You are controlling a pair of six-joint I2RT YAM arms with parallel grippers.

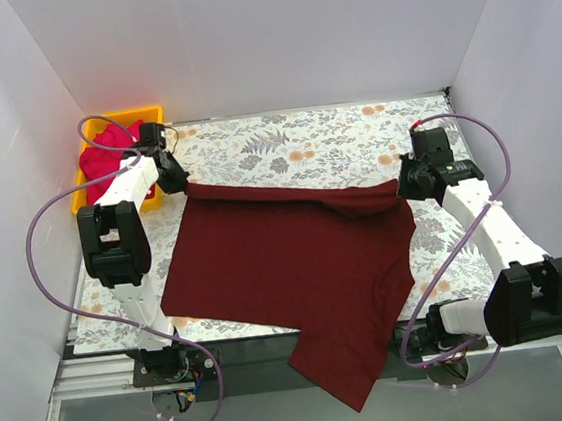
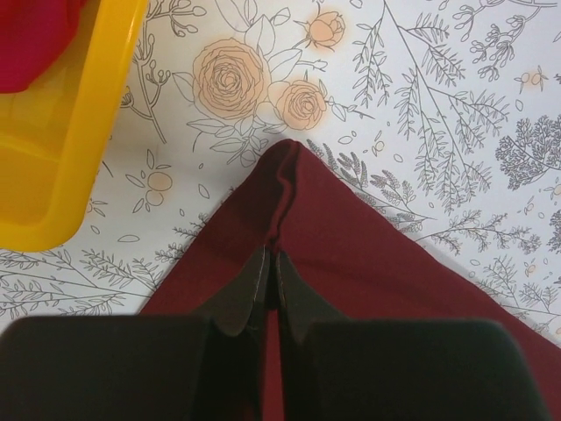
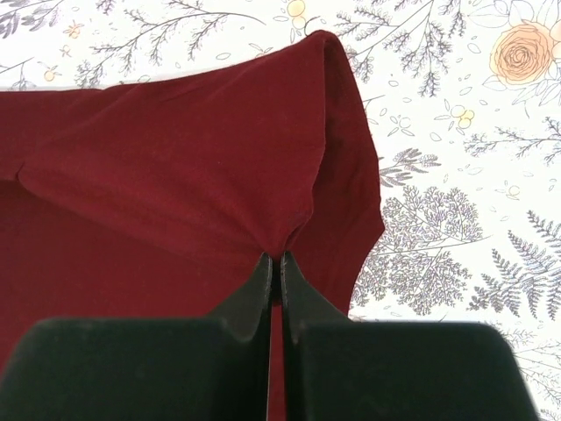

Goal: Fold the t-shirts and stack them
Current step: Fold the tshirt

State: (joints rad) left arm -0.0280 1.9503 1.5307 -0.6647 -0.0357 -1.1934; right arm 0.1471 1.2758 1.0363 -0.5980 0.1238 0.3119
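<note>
The dark maroon t-shirt (image 1: 286, 260) lies spread on the floral table, one end hanging over the near edge. My left gripper (image 1: 179, 181) is shut on its far left corner, which shows pinched in the left wrist view (image 2: 289, 189). My right gripper (image 1: 406, 185) is shut on its far right corner, pinched and bunched in the right wrist view (image 3: 219, 167). The bright pinkish-red t-shirt (image 1: 107, 158) lies crumpled in the yellow bin (image 1: 145, 114) at the far left; a bit of it shows in the left wrist view (image 2: 31, 39).
The yellow bin (image 2: 61, 158) stands just left of my left gripper. White walls close in the table on the left, back and right. The floral cloth (image 1: 294, 144) lies bare beyond the shirt.
</note>
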